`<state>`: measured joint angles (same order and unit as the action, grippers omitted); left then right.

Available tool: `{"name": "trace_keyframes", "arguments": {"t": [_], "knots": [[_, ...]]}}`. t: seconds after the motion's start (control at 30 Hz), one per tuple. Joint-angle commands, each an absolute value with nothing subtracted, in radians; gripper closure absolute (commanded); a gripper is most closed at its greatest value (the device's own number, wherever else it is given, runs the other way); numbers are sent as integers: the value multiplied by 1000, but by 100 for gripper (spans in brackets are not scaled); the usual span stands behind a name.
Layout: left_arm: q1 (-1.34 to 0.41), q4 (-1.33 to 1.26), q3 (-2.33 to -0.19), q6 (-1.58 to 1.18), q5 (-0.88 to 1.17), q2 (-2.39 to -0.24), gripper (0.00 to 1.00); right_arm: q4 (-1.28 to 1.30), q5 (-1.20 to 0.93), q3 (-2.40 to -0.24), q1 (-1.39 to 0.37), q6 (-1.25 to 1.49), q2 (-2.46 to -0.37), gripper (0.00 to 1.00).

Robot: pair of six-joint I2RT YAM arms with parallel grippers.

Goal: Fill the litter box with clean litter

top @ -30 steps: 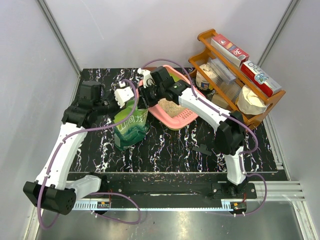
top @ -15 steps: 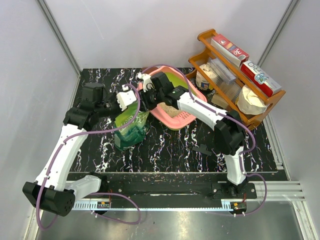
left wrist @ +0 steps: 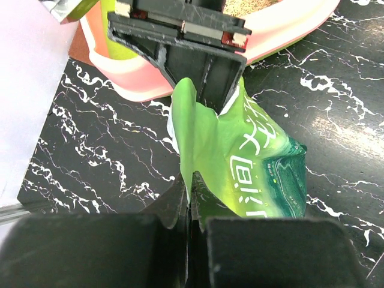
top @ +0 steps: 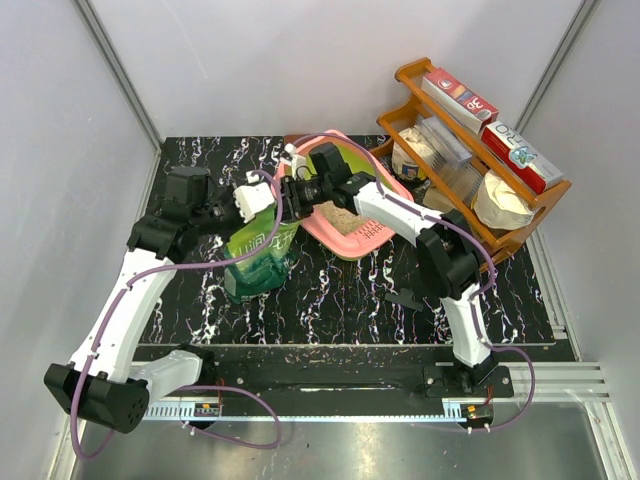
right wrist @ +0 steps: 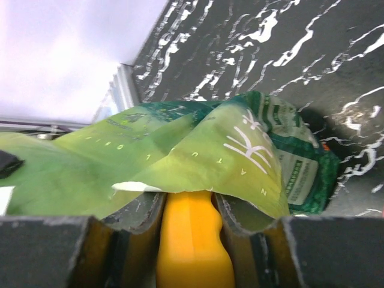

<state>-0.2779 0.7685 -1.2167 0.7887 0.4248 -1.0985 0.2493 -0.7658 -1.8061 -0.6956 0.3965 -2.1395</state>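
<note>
The pink litter box point(top: 362, 232) with lime-green inner walls sits at the table's back middle and holds some beige clean litter point(top: 345, 215). It also shows in the left wrist view point(left wrist: 282, 27). The green bag point(top: 262, 257) with white characters stands left of it. My left gripper point(left wrist: 191, 189) is shut on the bag's top edge. My right gripper point(right wrist: 189, 201) is shut on the yellow-orange scoop's handle point(right wrist: 191, 240), and the scoop's head is hidden inside the bag's mouth point(right wrist: 198, 153).
A brown wooden rack point(top: 470, 150) with boxes, a jar and bags stands at the back right, beside the litter box. A small black object point(top: 405, 298) lies on the marble tabletop near the right arm. Grey walls close in the left and back.
My right gripper has moved slightly down at the bag's mouth, pushing the scoop into the bag. My left gripper still holds the bag's edge, and the bag has shifted slightly.
</note>
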Motion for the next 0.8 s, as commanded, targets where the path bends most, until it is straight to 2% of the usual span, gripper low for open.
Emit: {"name": "trace_keyframes", "arguments": {"t": [0.0, 0.37, 0.77], "knots": [[-284, 695, -1227, 807, 407, -1072, 100, 63, -945, -1830, -655, 619, -2146, 100], [-284, 693, -1232, 819, 370, -1069, 100, -314, -1089, -1750, -508, 1001, -2149, 100], [-287, 670, -1266, 827, 321, -1069, 99, -371, -1138, -1746, -425, 1181, -2164, 100]]}}
